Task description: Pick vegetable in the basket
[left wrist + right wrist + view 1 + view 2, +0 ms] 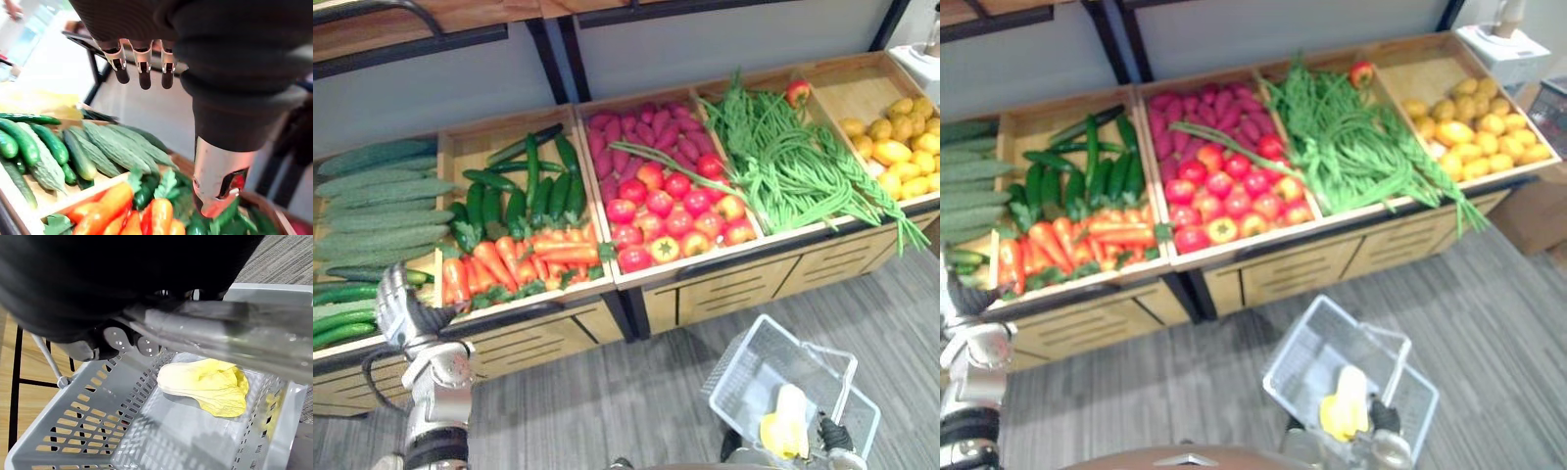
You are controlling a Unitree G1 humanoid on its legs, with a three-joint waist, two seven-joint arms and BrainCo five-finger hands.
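A pale grey plastic basket (741, 364) hangs low at the right over the floor. My right hand (833, 437) is shut on its handle (234, 330), its fingers (119, 340) curled round the bar. Inside the basket lies a yellow-white leafy vegetable (208, 387). My left hand (405, 314) is raised at the lower left, in front of the crate of carrots (521, 260) and dark cucumbers (530, 186). Its fingers (144, 65) are straight and hold nothing, just above the carrots (115, 203).
Wooden crates run along a stand: bumpy green gourds (374, 206) at far left, red apples with purple-red roots (636, 132) in the middle, long beans (783, 162), then yellow fruit (901, 147). Grey plank floor (636, 401) lies before the stand.
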